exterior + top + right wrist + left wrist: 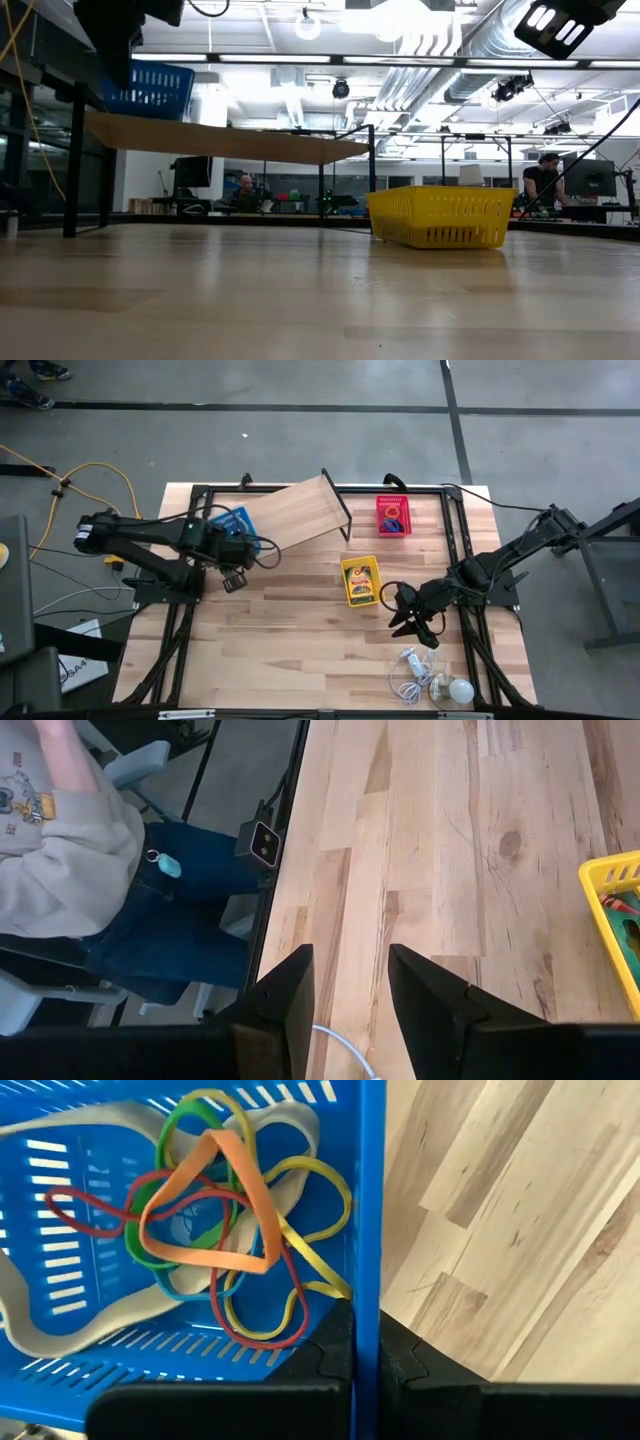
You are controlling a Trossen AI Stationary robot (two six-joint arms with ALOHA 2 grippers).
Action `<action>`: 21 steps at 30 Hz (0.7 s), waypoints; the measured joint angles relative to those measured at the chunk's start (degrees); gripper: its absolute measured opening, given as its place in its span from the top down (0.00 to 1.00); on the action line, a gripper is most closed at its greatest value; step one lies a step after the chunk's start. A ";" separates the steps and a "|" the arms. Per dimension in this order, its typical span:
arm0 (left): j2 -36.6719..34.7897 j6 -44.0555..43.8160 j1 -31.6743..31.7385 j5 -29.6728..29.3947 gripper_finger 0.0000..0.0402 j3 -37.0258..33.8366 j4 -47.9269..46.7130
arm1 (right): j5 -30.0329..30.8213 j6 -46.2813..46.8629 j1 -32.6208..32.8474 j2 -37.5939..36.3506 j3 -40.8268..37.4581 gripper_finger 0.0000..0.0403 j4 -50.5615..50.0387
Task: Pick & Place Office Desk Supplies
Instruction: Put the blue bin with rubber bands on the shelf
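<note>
My left gripper [240,548] is shut on a blue basket [237,523], which hangs high over the table's left part, over the left end of the raised wooden board [300,510]. Inside the basket lie several rubber bands [215,1230], tan, orange, green, red, yellow and blue. The low view shows the basket [150,88] at the height of the board's top; whether it touches the board, I cannot tell. A yellow basket [360,580] holding a crayon box stands mid-table on its base. A red basket [392,515] stands at the far side. My right gripper [398,615] hovers open to the right of the yellow basket. My left gripper pinches the blue basket's side wall [368,1295] at its rim, one finger [325,1360] inside the basket and one [415,1370] outside. The fingers come steeply from above. The basket is clear of the table, roughly level, with the bands lying on its floor.
A white bulb [458,690] with a thin cord [410,668] lies near the front right corner. A person in a grey top [70,850] sits beyond the table's edge. Bare wood stretches across the near middle [300,650].
</note>
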 joint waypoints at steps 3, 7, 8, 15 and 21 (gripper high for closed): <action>-1.32 -0.02 0.00 0.13 1.00 -1.51 1.13 | 0.00 0.00 0.01 -0.01 0.00 0.70 0.00; -1.73 -0.02 0.04 0.25 1.00 -2.25 1.33 | 0.00 0.00 0.01 0.00 0.00 0.70 -0.01; -1.73 -0.01 0.04 0.61 1.00 -2.26 1.31 | 0.01 0.00 0.00 -0.01 0.00 0.70 0.00; -1.73 0.00 0.04 1.16 1.00 -2.28 1.28 | 0.02 0.00 0.01 0.00 0.00 0.70 0.00; -1.73 0.00 0.04 1.18 0.99 -2.28 1.25 | 0.02 0.00 0.02 -0.01 0.00 0.70 0.00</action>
